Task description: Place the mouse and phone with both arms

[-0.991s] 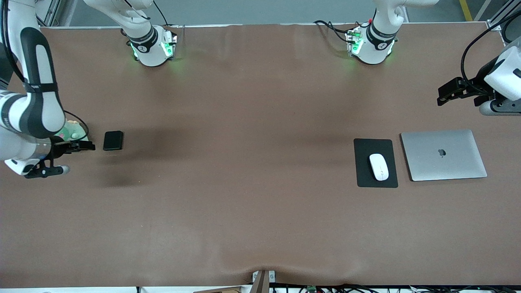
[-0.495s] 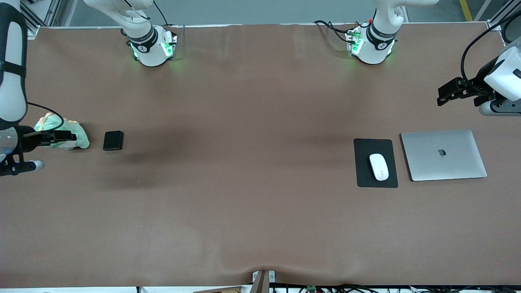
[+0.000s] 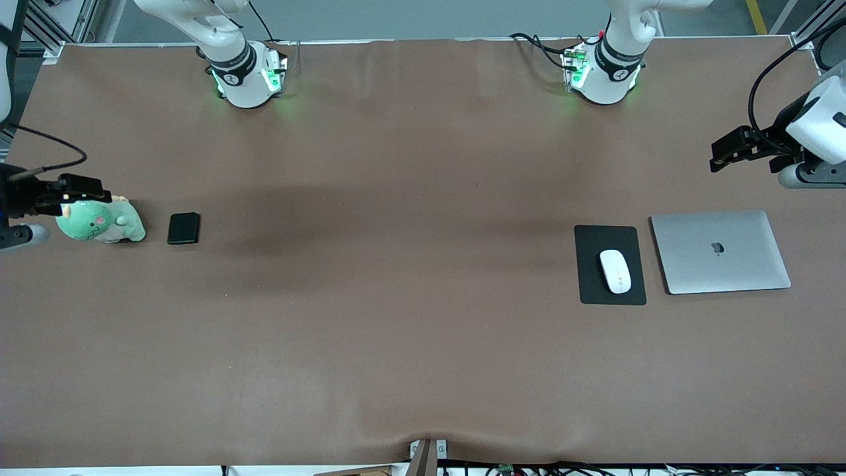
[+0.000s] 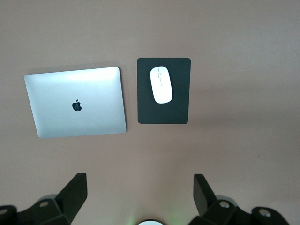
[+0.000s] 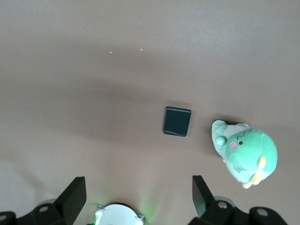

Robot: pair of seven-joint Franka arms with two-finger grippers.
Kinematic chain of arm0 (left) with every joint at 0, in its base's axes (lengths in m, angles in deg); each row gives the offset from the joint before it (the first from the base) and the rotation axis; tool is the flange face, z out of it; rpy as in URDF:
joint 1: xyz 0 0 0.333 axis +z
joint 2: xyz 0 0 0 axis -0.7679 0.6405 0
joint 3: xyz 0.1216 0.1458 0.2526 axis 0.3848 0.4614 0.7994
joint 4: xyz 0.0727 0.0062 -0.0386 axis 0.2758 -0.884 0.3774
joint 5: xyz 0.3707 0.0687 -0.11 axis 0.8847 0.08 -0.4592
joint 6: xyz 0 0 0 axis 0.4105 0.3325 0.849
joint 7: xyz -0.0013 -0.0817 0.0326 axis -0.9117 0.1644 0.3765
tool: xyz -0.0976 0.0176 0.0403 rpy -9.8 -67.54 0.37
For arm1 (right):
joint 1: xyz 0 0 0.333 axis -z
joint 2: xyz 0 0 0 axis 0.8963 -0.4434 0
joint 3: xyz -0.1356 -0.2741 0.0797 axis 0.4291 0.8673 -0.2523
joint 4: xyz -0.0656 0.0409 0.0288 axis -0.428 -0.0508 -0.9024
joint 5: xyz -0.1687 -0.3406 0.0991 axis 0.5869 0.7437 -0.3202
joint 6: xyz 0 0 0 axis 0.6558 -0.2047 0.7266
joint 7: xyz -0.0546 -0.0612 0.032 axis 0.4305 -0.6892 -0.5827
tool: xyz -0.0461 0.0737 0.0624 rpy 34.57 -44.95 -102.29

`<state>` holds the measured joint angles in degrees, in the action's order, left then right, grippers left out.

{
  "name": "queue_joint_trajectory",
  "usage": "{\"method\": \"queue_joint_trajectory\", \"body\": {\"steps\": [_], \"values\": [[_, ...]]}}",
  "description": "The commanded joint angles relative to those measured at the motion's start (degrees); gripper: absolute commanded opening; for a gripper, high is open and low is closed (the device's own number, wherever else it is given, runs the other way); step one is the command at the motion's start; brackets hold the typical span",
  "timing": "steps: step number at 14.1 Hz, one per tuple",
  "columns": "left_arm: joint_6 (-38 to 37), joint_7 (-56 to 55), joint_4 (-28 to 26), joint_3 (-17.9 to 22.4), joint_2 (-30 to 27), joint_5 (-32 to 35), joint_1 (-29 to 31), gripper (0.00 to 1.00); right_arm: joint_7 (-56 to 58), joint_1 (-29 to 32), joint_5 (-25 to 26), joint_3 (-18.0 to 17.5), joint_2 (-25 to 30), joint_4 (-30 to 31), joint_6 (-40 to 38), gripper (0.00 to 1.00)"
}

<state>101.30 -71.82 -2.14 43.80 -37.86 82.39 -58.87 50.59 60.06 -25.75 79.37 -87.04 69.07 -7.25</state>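
Observation:
The white mouse (image 3: 615,271) lies on a black mouse pad (image 3: 591,284) toward the left arm's end of the table. It also shows in the left wrist view (image 4: 161,85). The black phone (image 3: 184,228) lies flat on the table toward the right arm's end, and the right wrist view (image 5: 177,121) shows it too. My left gripper (image 3: 720,152) hangs open and empty, high over bare table at its end; its jaws (image 4: 140,192) stand wide apart. My right gripper (image 3: 92,190) is open and empty (image 5: 139,192), up over the table edge by a plush toy.
A green plush dinosaur (image 3: 99,223) sits beside the phone, toward the right arm's end; it also shows in the right wrist view (image 5: 246,152). A closed silver laptop (image 3: 720,251) lies beside the mouse pad, seen too in the left wrist view (image 4: 77,101).
My right arm has drawn back from the phone toward its end of the table, uncovering the plush dinosaur. The phone, the mouse and my left arm have not moved.

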Motion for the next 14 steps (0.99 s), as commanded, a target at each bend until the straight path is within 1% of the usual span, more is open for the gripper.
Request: {"method": "queue_joint_trajectory", "body": {"steps": [1,2,4,5,7,8,10,11,14], "values": [[-0.1,1.3,1.3,0.0,0.7,0.3,0.3,1.00,-5.2,-0.1,0.1,-1.0,4.3,1.4,-1.2,1.00],[-0.1,1.3,1.3,0.0,0.7,0.3,0.3,1.00,-5.2,0.1,0.2,-1.8,5.7,1.7,-1.3,1.00],[-0.1,1.3,1.3,0.0,0.7,0.2,0.3,1.00,-6.4,-0.5,0.2,-2.2,9.0,4.2,-1.4,1.00],[-0.1,1.3,1.3,0.0,0.7,0.2,0.3,1.00,-9.8,-0.5,0.2,-3.1,10.4,5.4,-1.6,1.00],[-0.1,1.3,1.3,0.0,0.7,0.2,0.3,1.00,-16.1,0.0,0.4,-6.6,13.0,7.8,-0.9,1.00],[0.0,1.3,1.3,0.0,0.7,0.2,0.3,1.00,-16.5,0.1,1.0,-7.9,13.2,7.4,-1.5,1.00],[-0.1,1.3,1.3,0.0,0.7,0.1,0.3,1.00,-15.8,0.6,1.0,-7.9,13.4,7.3,-1.7,1.00],[0.0,1.3,1.3,0.0,0.7,0.1,0.3,1.00,-13.2,1.4,0.8,-7.8,13.1,7.0,-2.5,1.00],[0.1,1.3,1.3,0.0,0.7,0.1,0.3,1.00,-12.2,1.5,2.8,-7.9,11.8,3.4,-2.4,1.00]]}}
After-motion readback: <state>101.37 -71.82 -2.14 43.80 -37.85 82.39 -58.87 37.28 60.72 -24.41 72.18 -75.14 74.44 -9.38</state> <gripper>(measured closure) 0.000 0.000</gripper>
